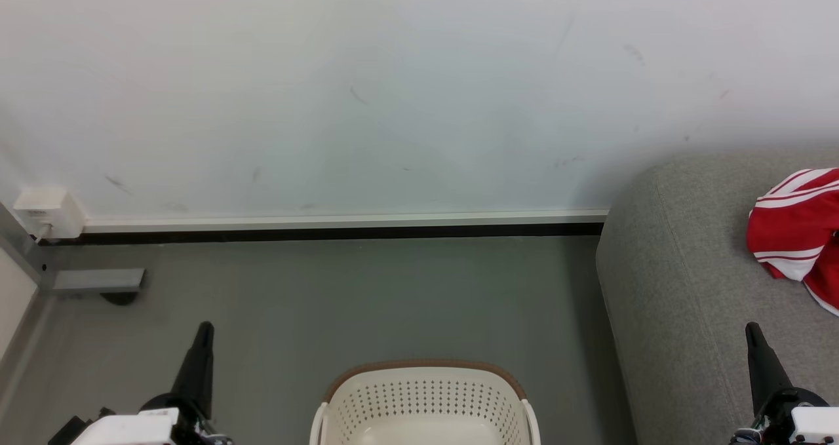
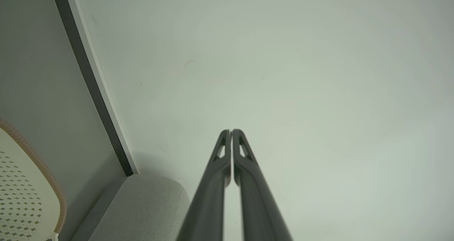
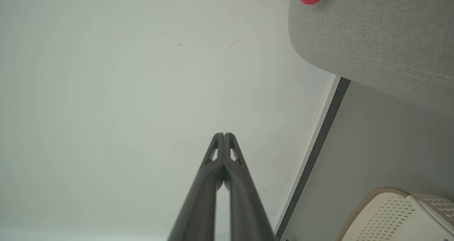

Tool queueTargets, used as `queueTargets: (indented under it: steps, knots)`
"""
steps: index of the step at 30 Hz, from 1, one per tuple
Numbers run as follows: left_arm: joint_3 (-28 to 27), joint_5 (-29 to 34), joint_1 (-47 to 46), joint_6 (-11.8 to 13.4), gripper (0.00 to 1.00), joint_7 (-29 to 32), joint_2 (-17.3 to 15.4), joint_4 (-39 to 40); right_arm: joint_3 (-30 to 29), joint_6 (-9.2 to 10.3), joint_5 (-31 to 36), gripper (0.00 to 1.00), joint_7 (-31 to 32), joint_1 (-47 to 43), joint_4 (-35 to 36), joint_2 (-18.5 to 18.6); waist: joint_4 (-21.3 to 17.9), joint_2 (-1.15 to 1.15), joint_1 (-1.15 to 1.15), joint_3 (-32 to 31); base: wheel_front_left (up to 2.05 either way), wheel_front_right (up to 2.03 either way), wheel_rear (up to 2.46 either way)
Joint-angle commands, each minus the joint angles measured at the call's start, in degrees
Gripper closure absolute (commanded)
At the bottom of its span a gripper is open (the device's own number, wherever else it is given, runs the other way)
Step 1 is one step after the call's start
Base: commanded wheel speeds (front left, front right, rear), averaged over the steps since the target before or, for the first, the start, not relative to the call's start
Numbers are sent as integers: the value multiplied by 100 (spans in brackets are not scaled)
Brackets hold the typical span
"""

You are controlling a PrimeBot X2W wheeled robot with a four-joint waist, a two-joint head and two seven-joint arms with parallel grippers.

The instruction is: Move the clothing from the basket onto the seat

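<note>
Nothing legible here: the jersey (image 1: pixel 796 229) shows white stripes with no numerals in sight, and the faint marking on the wall box (image 1: pixel 47 210) is too small to read.

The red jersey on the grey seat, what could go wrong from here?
1. The clothing lies bunched on the seat and runs past the head view's right edge. The right wrist view shows red fabric at the seat's rounded edge, so it might slide off.
2. The basket is cut off at the bottom of the head view, so a piece left inside could go unnoticed.
</note>
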State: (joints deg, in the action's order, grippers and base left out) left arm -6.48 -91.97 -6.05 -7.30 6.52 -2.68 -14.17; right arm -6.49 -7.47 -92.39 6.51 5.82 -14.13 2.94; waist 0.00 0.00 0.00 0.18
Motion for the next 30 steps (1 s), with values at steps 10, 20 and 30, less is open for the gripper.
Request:
queueTargets:
  steps: [10,20,30]
  knots:
    - [-14,-80,-41,-39,100,26,-38,22,-29,-4,-7,100,21,73,30,-8,0,0,0,0,0,0,0]
    - [-14,-80,-41,-39,100,25,-38,22,-30,-4,-6,100,22,73,30,-8,0,0,0,0,0,0,0]
    - [-14,-80,-41,-39,100,25,-38,21,-31,-4,-4,100,22,74,30,-9,0,0,0,0,0,0,0]
